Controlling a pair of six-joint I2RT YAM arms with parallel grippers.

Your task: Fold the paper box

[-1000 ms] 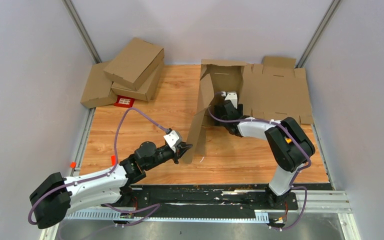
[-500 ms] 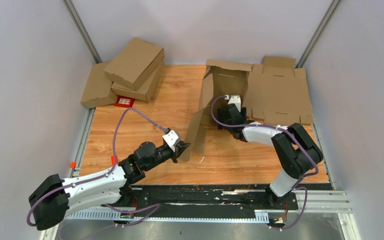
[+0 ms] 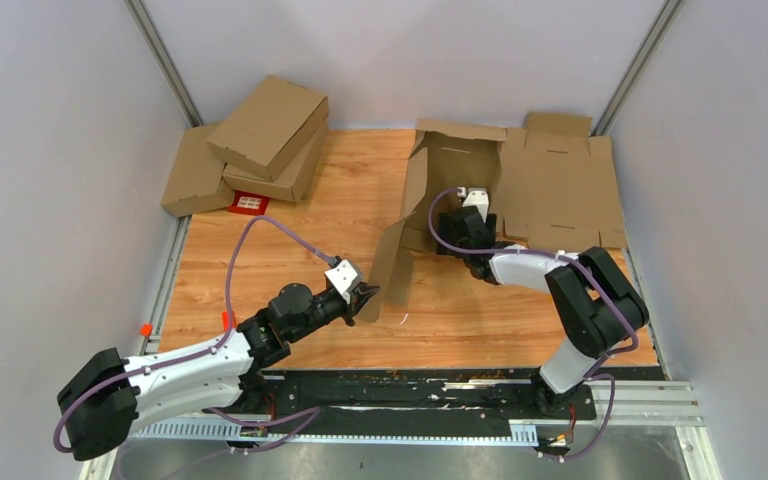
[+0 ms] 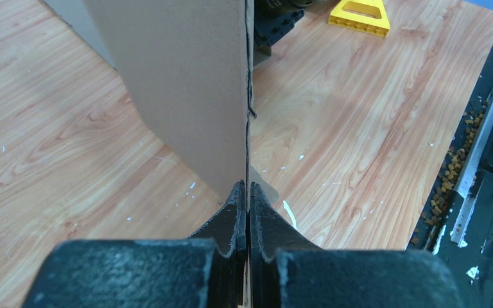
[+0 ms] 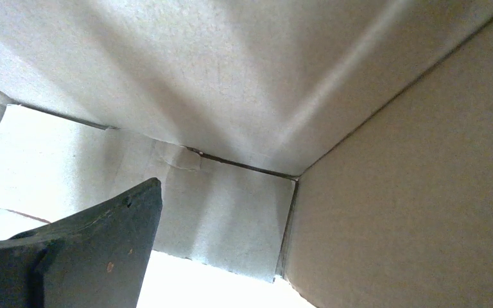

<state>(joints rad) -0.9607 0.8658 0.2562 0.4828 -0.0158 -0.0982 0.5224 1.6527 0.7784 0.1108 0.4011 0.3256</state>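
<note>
The paper box (image 3: 455,165) is brown corrugated cardboard, partly raised, with its walls upright at the back middle of the table. A long flap (image 3: 392,255) reaches toward the front. My left gripper (image 3: 368,297) is shut on the flap's near edge. In the left wrist view its jaws (image 4: 246,187) pinch the thin edge of the upright flap (image 4: 180,83). My right gripper (image 3: 460,212) is inside the raised box. The right wrist view shows one black finger (image 5: 90,244) well off centre against the box's inner walls (image 5: 231,77). A cardboard panel (image 5: 411,192) hides the other finger.
Several folded brown boxes (image 3: 265,130) are stacked at the back left over a red label (image 3: 248,203). A flat cardboard blank (image 3: 560,185) lies at the back right, next to the raised box. A yellow piece (image 4: 359,13) lies on the wood beyond the flap.
My right gripper has moved slightly right inside the box, and the box's upright walls have shifted right with it. My left gripper has kept its hold on the flap.
</note>
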